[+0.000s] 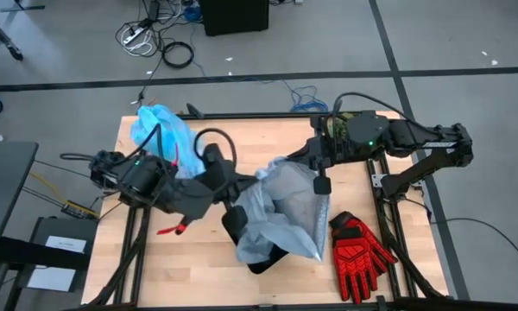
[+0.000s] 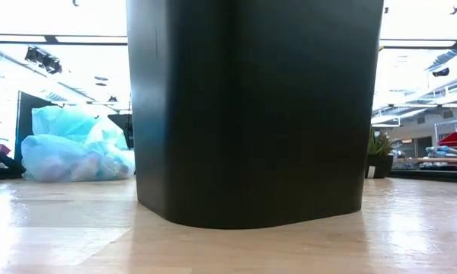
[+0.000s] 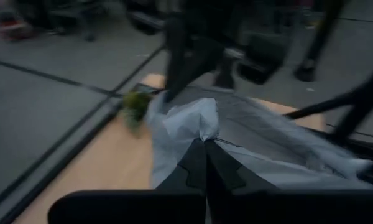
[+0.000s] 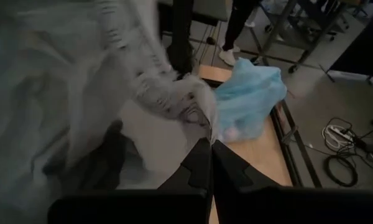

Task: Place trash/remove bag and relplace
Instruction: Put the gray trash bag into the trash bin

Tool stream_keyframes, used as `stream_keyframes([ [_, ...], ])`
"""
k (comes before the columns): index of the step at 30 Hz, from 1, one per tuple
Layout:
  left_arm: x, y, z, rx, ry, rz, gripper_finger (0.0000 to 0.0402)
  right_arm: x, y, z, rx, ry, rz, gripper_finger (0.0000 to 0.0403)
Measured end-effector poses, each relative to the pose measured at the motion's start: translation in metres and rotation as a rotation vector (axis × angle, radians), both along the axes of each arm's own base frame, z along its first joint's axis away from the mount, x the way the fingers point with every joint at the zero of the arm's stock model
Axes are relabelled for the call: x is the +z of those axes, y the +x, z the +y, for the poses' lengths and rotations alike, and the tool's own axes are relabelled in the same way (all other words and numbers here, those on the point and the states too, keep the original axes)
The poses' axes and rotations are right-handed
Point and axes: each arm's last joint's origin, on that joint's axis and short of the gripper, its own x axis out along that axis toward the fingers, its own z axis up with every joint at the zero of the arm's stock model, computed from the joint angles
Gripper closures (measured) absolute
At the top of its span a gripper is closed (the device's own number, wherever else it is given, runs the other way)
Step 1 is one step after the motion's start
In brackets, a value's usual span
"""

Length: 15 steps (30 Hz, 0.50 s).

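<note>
The cyan bag point(image 1: 160, 130) lies bunched on the table's far left corner, away from both grippers. It also shows in the low view point(image 2: 76, 144), with pale wads of trash point(image 2: 61, 166) showing faintly through it, and in the right wrist view point(image 4: 245, 99). A paler grey-blue bag point(image 1: 281, 212) is draped over the black bin point(image 2: 251, 114) at mid-table. My left gripper point(image 1: 262, 176) is shut on that bag's left side. My right gripper point(image 1: 321, 184) is shut on its right side. My left gripper pinches a bunched peak of the grey-blue bag's rim point(image 3: 205, 132) between its two shut fingers, coming from the table's left. The plastic spreads away from the fingers over the bin; one layer or several, I cannot tell. My right gripper pinches a crumpled edge of the grey-blue bag point(image 4: 202, 127) between its two shut fingers, coming from the table's right. The plastic billows up beside the fingers and hangs over the bin.
A red and black glove point(image 1: 358, 249) lies near the table's right near corner. A small green plant point(image 1: 332, 125) stands at the far edge under the right arm and also shows in the low view point(image 2: 379, 156). A small red object point(image 1: 171, 229) lies by the left arm.
</note>
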Motion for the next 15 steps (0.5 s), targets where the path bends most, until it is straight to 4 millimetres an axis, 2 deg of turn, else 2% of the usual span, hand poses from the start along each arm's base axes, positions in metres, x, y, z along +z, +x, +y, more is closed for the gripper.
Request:
stream_keyframes([
  [5, -0.012, 0.017, -0.007, -0.041, -0.009, 0.027, 0.0401, 0.0, -0.001, 0.007, 0.025, 0.007, -0.002, 0.0403],
  [9, -0.011, 0.034, -0.012, -0.131, -0.022, -0.026, 0.0401, 0.0, -0.002, 0.011, 0.045, 0.009, -0.005, 0.0403],
  [15, -0.023, 0.055, -0.021, -0.211, -0.024, -0.03, 0.0401, 0.001, -0.004, 0.017, 0.063, 0.016, -0.008, 0.0403],
])
